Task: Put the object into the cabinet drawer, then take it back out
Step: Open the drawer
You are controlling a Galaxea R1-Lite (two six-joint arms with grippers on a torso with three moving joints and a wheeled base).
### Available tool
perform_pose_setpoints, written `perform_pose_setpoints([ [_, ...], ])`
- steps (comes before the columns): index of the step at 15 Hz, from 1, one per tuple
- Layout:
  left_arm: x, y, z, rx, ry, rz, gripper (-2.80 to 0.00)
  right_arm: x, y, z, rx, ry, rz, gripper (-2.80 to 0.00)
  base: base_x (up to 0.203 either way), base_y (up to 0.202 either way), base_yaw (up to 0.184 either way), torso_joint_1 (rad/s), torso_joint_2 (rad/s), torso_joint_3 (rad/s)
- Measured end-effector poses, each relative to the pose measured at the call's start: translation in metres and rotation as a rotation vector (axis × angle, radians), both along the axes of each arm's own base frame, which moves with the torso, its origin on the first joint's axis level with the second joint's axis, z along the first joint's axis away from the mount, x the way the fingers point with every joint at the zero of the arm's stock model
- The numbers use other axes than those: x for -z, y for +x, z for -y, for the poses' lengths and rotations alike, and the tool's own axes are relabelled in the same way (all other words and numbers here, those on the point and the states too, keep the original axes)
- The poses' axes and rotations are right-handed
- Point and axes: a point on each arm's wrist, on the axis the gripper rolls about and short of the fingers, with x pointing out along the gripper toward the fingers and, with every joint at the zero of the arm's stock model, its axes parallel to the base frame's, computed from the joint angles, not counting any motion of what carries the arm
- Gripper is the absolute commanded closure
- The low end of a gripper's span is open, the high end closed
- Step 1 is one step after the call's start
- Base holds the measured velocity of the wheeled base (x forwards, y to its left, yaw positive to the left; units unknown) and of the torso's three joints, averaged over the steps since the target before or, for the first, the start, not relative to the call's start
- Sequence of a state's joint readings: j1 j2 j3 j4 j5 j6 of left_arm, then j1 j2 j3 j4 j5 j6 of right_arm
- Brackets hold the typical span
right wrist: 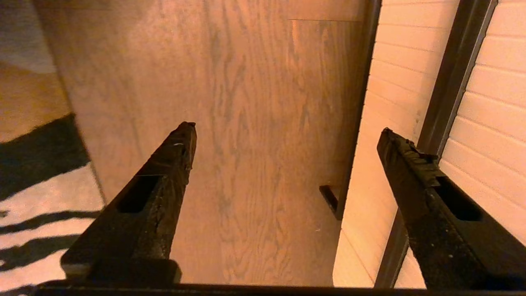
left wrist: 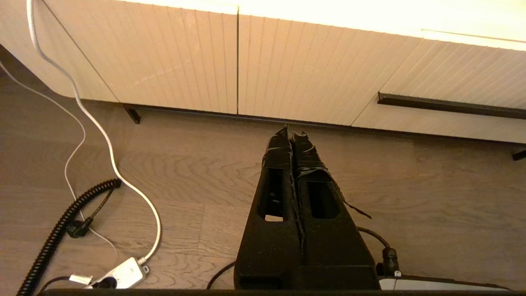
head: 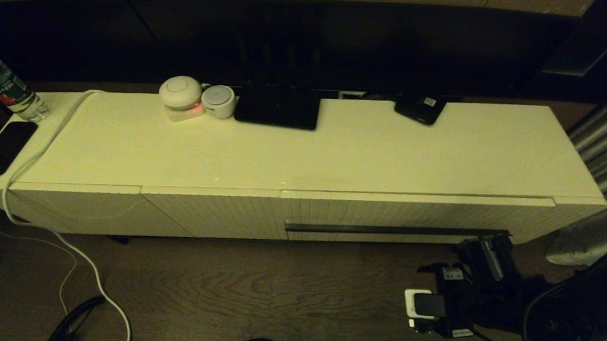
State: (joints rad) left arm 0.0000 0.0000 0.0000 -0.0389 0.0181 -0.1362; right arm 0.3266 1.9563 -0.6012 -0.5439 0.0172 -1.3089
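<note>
The cabinet drawer [head: 415, 218] sits shut in the head view, at the right half of the cabinet [head: 304, 155], its dark handle slot [head: 396, 230] running level along the ribbed front. The right gripper [head: 489, 253] hangs just below the slot's right end, near the floor. On the cabinet top stand 2 round white gadgets [head: 195, 98], a dark flat device [head: 278, 107] and a small black box [head: 420, 109]; a phone [head: 4, 147] and a bottle [head: 6, 88] sit at the far left. Which of these is the object to stow I cannot tell.

In the left wrist view the left gripper [left wrist: 292, 137] is pressed closed, parked low over the floor and facing the ribbed panels, well apart from the slot.

In the right wrist view the right gripper [right wrist: 287, 135] stands wide and empty, 1 finger [right wrist: 404, 164] just beside the slot [right wrist: 444, 86], the other over bare floor.

The step in hand looks like opening the drawer. To do it well, hook that finger fully into the slot before pulling, then draw straight out, square to the front, so the drawer does not bind.
</note>
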Motion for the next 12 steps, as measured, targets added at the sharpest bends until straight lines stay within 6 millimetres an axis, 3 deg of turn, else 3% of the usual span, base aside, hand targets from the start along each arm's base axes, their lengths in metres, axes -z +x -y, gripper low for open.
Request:
perform_pose_setpoints([
  [12,0.0,0.0,0.0,0.0,-0.001,0.0,0.0,0.017,0.036,0.006,0.055,0.006,0.037,-2.8,0.0,0.0,0.0,0.0,0.0,0.0],
])
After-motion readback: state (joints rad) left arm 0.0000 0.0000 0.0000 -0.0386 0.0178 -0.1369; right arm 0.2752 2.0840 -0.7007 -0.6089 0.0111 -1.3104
